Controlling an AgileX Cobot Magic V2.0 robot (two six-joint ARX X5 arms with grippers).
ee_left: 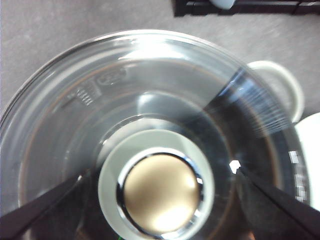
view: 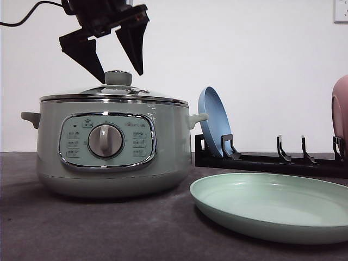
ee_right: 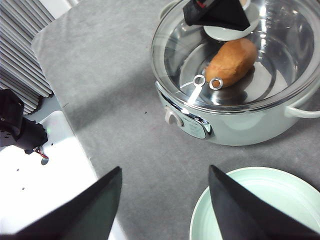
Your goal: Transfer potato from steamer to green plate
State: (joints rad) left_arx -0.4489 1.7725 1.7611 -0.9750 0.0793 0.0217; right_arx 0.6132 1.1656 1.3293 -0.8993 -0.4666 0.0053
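Under glass lid (ee_right: 250, 60) inside steamer (view: 111, 147), potato (ee_right: 232, 61); left pincer (view: 115, 60) spread directly above knob (view: 118, 78).

A grey cloth-covered table (view: 81, 228) carried the steamer (view: 111, 147), the green plate (view: 272, 206) beside it, and a black dish rack (view: 272, 162) behind them.
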